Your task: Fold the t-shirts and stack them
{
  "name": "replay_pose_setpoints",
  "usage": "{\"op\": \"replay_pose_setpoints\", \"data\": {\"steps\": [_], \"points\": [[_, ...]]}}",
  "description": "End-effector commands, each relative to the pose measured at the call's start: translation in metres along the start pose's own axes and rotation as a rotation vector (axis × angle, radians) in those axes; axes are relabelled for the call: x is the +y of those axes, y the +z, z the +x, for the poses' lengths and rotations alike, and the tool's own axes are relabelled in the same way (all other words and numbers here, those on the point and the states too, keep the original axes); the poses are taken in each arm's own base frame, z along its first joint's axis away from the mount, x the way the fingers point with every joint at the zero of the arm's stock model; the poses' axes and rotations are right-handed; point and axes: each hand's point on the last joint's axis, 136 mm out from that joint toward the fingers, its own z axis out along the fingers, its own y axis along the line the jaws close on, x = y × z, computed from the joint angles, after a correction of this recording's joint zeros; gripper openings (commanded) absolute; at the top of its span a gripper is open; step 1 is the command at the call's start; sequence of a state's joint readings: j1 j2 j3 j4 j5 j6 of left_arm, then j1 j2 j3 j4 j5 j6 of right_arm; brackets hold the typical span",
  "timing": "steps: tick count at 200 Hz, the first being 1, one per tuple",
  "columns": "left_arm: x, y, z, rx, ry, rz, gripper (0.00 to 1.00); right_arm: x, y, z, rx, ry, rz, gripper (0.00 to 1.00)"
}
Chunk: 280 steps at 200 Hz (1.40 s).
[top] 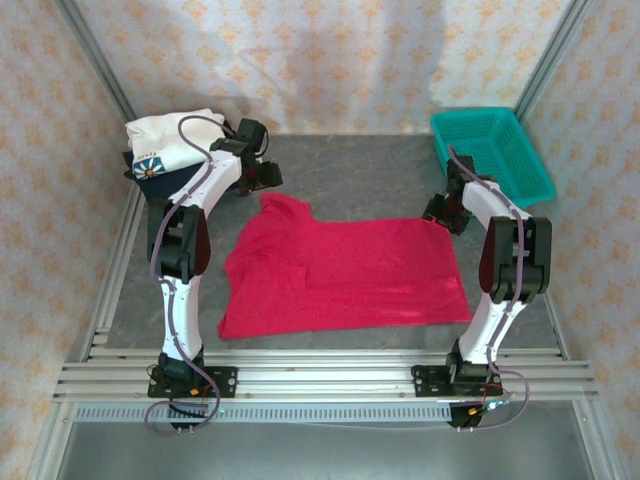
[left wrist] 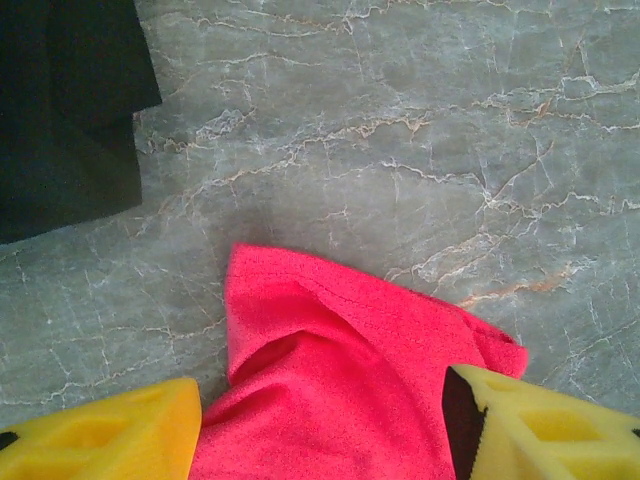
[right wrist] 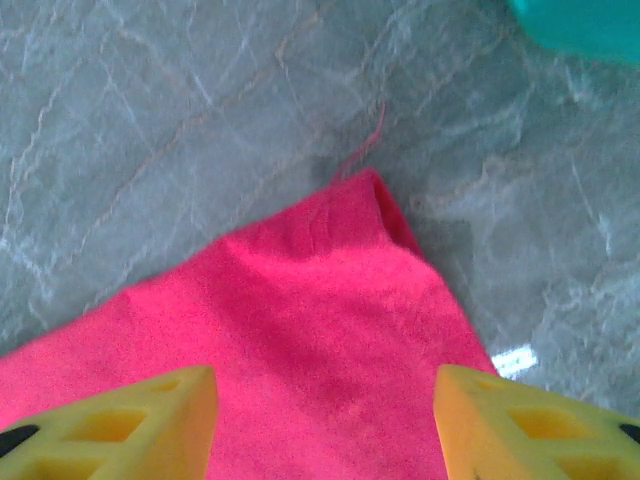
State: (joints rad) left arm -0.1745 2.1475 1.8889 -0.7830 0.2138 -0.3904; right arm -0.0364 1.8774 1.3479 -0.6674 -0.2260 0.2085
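Observation:
A plain red t-shirt (top: 340, 275) lies spread over the middle of the grey table. My left gripper (top: 262, 180) hovers at its far left corner. In the left wrist view the gripper (left wrist: 330, 440) is open, and the rumpled red cloth (left wrist: 340, 370) lies between the wide yellow fingers (left wrist: 100, 440). My right gripper (top: 445, 215) is at the shirt's far right corner. It is open too (right wrist: 325, 430), with the flat red corner (right wrist: 320, 310) between its fingers (right wrist: 540, 430). A folded white t-shirt with a blue emblem (top: 170, 135) rests on a dark navy one (top: 150, 182) at the back left.
A teal mesh basket (top: 495, 150) stands at the back right, its edge close to the right gripper (right wrist: 590, 25). The navy shirt (left wrist: 60, 110) lies just left of the left gripper. Metal frame rails border the table (top: 350, 165).

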Motion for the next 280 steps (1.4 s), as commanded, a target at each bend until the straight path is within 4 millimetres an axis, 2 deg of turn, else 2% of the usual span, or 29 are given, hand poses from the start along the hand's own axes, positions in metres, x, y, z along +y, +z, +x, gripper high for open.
{"op": "replay_pose_setpoints", "data": {"steps": [1, 61, 91, 115, 171, 196, 208, 239, 256, 280], "points": [[-0.006, -0.016, -0.014, -0.054, 0.025, 0.052, 0.65, -0.008, 0.009, -0.023, -0.064, 0.008, 0.06, 0.58], [0.003, -0.027, -0.009, -0.051, 0.032, 0.045, 0.65, -0.009, 0.037, -0.037, -0.065, 0.016, 0.087, 0.51], [0.015, -0.032, -0.002, -0.047, 0.015, 0.019, 0.65, -0.007, 0.052, -0.025, 0.001, 0.018, 0.076, 0.49], [0.023, -0.034, 0.003, -0.047, 0.0, 0.007, 0.65, -0.015, 0.059, -0.016, 0.041, 0.019, 0.116, 0.48], [0.037, -0.034, 0.009, -0.042, -0.027, -0.015, 0.64, -0.041, 0.058, 0.006, 0.113, -0.043, 0.235, 0.47], [0.04, -0.034, 0.012, -0.042, -0.033, -0.024, 0.64, -0.044, 0.062, 0.017, 0.142, -0.05, 0.248, 0.47], [0.041, -0.033, 0.013, -0.041, -0.033, -0.03, 0.64, -0.045, 0.063, 0.019, 0.147, -0.041, 0.256, 0.41], [0.044, -0.033, 0.015, -0.038, -0.042, -0.037, 0.64, -0.038, 0.068, 0.03, 0.199, -0.047, 0.229, 0.39], [0.045, -0.033, 0.016, -0.038, -0.044, -0.038, 0.64, -0.039, 0.069, 0.036, 0.22, -0.033, 0.238, 0.3], [0.046, -0.034, 0.018, -0.035, -0.041, -0.041, 0.64, -0.043, 0.065, 0.038, 0.224, -0.012, 0.261, 0.38]]}}
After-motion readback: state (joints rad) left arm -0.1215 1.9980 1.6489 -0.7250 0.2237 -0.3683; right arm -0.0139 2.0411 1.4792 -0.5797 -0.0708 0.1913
